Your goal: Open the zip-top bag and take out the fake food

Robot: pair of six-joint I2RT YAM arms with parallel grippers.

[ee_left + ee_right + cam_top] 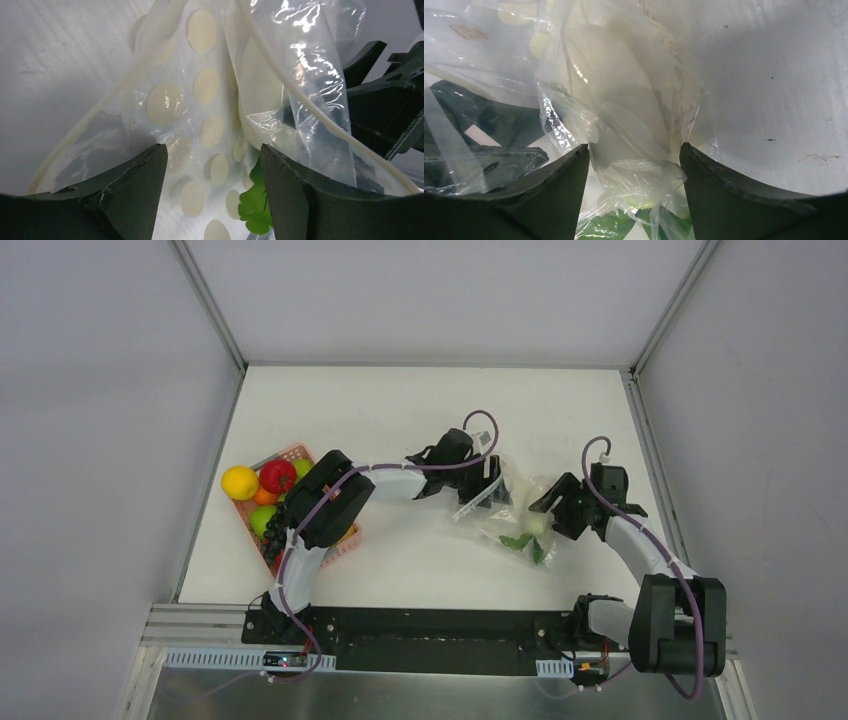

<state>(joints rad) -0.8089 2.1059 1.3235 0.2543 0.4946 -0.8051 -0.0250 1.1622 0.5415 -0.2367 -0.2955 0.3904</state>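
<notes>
The clear zip-top bag (512, 502) lies crumpled on the white table, between my two grippers. A white elongated vegetable (537, 525) with green leaves (520, 540) shows inside it. My left gripper (487, 490) is open at the bag's left end. In the left wrist view (212, 167) its jaws straddle the dotted plastic (200, 100) and a green leaf (254, 205). My right gripper (558, 502) is open at the bag's right end. In the right wrist view (631, 160) its jaws straddle bag plastic over the white vegetable (614, 95).
A pink basket (296, 451) stands at the left, partly under my left arm. It holds a red tomato (277, 476), green fruit and a dark bunch (272, 540). A yellow round fruit (240, 482) lies against its far-left side. Grey walls enclose the table.
</notes>
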